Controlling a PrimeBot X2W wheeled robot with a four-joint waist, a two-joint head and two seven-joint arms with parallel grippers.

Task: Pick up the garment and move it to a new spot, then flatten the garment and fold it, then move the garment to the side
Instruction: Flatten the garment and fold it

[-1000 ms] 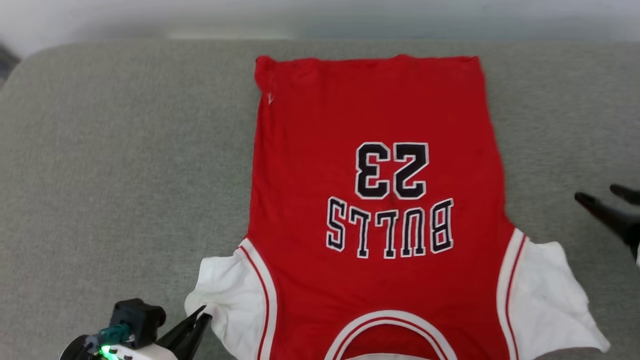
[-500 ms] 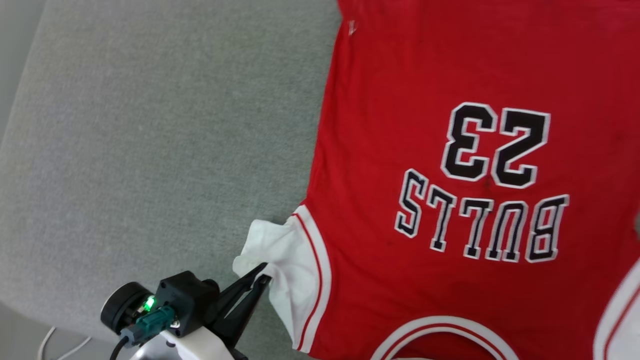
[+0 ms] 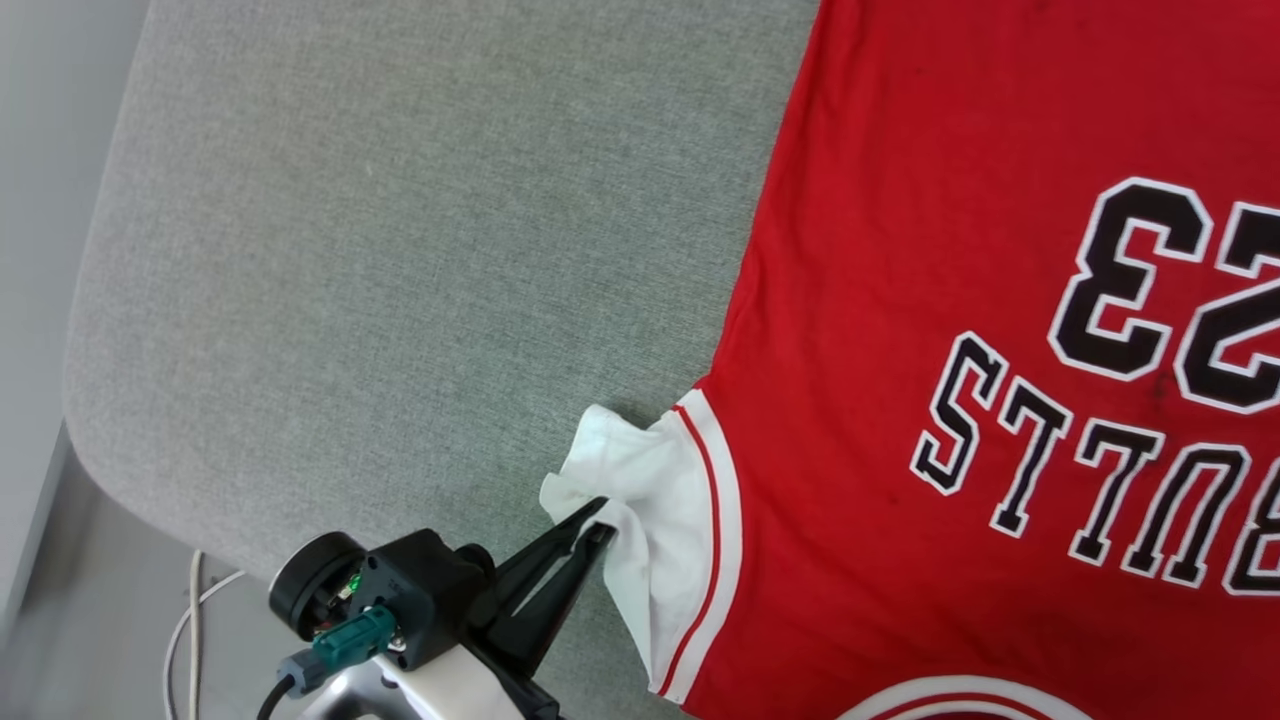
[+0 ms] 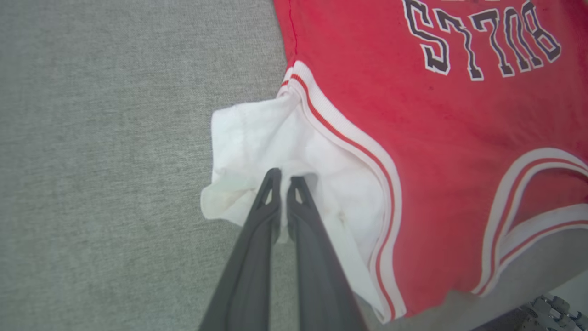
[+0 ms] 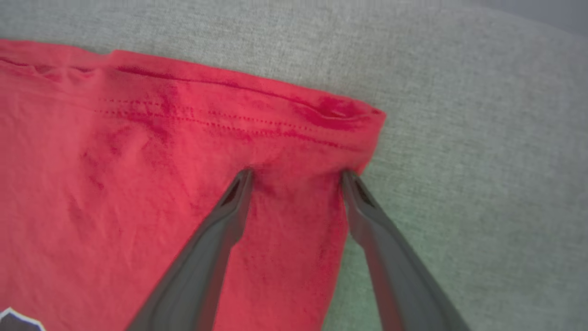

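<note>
On the grey fabric-covered bench (image 3: 400, 250), the garment (image 3: 900, 300) lies spread flat, print side up, with the white-and-black lettering and number (image 3: 1100, 400) reading upside down in the head view. Its body occupies the right of that view; the bench's rounded corner lies at lower left, with a pale cable (image 3: 195, 610) beyond the edge.

Left gripper (image 3: 600, 518): jaws closed tight on the edge of the white short sleeve (image 3: 640, 470), which is bunched and drawn outward from the red-and-white striped armhole trim (image 3: 715, 500). The left wrist view confirms the pinch (image 4: 285, 177), with white cloth gathered about both fingertips and the collar trim (image 4: 528, 170) lying to the right.

Right gripper (image 5: 297, 174): jaws spread wide, the tips set down at the corner of the red hem (image 5: 229, 87), one tip on the cloth, the other at its side edge. The fabric puckers slightly around them. Nothing is clamped between them.
</note>
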